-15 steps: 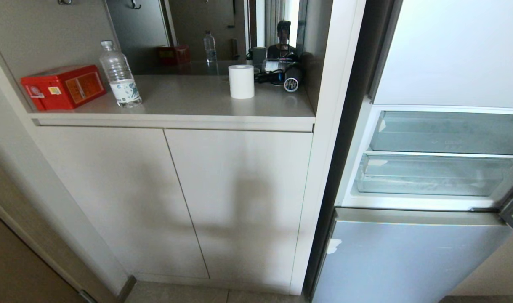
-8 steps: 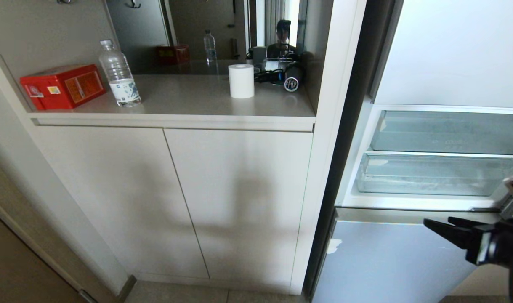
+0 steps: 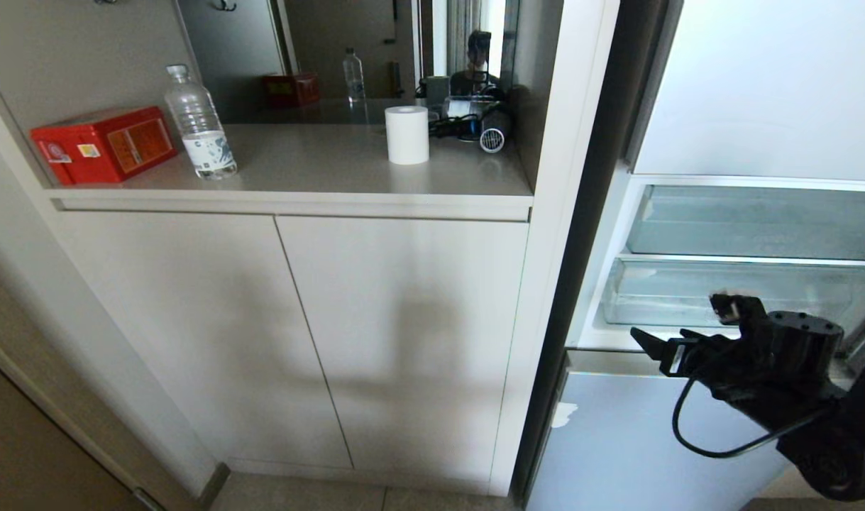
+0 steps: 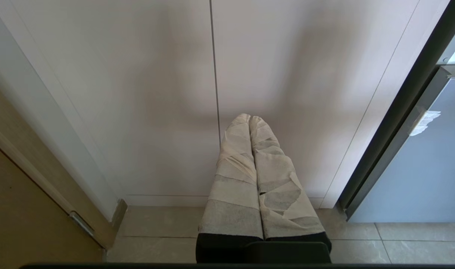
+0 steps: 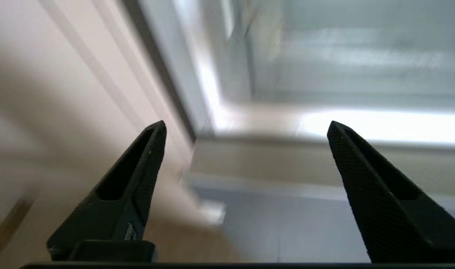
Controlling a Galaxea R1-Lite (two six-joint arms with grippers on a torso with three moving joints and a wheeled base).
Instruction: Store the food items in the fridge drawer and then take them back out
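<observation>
While the left gripper hangs low with its taped fingers together, the right gripper floats empty, fingers spread wide, before the fridge. It should hook squarely under the top edge of the drawer and pull straight. No fruit shows anywhere.

Right arm partly out of frame

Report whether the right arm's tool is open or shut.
Open. In the right wrist view the right tool has its two black fingers spread wide apart, nothing between them, with the fridge drawer front behind.
</observation>
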